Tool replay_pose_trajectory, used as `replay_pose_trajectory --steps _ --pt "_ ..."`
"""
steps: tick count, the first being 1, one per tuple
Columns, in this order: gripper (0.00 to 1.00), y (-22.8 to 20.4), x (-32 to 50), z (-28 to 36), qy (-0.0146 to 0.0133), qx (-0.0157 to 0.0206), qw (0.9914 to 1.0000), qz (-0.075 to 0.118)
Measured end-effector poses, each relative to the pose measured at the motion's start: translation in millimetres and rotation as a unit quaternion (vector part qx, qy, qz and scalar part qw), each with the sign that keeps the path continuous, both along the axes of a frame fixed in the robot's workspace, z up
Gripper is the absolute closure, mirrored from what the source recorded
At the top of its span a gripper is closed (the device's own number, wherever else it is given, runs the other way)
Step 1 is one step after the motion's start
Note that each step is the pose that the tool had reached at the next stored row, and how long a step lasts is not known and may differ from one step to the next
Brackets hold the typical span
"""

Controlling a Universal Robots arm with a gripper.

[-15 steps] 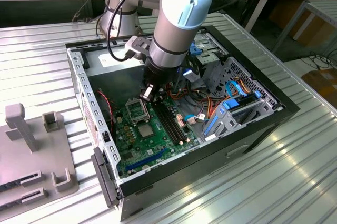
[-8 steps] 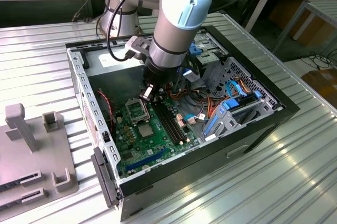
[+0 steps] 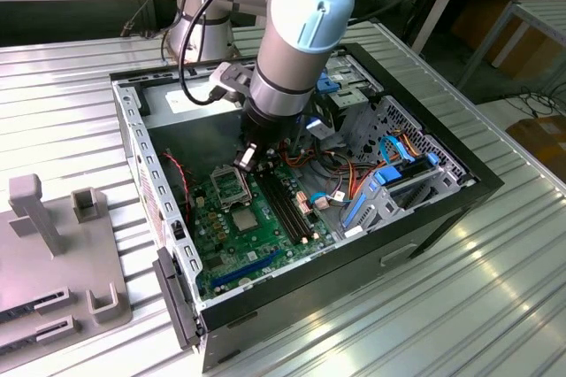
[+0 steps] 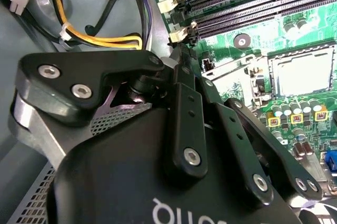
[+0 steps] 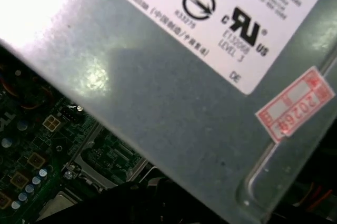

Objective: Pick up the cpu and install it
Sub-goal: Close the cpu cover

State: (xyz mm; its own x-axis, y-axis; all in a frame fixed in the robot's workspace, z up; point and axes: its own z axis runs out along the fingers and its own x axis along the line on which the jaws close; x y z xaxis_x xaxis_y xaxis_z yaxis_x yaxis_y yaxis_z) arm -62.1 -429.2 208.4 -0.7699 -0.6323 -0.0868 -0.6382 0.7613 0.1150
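The cpu (image 3: 246, 220) is a pale silver-tan square lying flat on the green board, set in a dark square surround (image 4: 303, 71); one corner of it shows in the first wrist view (image 5: 58, 205). Beside it stands the black-and-silver socket frame (image 3: 228, 187) (image 4: 234, 79) (image 5: 105, 158), with green showing through its window. My gripper (image 3: 247, 160) (image 4: 178, 50) hangs inside the case just above that frame, tilted. It is apart from the cpu. Its fingers (image 4: 181, 92) meet at the tips, and I see nothing between them.
The grey power supply box (image 5: 174, 103) is very close to the wrist. Black memory slots (image 3: 287, 204) (image 4: 247, 3) run alongside the cpu. Yellow and black cables (image 4: 95, 37) and a drive cage with blue clips (image 3: 389, 178) crowd the case. A grey fixture (image 3: 53, 253) sits on the exterior view's left.
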Motion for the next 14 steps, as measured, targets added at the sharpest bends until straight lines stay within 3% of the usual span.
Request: replay_pose_trajectory --steps 14 --pt "0.89 -0.2 -5.0 1.7 0.0 0.0006 1.0 0.001"
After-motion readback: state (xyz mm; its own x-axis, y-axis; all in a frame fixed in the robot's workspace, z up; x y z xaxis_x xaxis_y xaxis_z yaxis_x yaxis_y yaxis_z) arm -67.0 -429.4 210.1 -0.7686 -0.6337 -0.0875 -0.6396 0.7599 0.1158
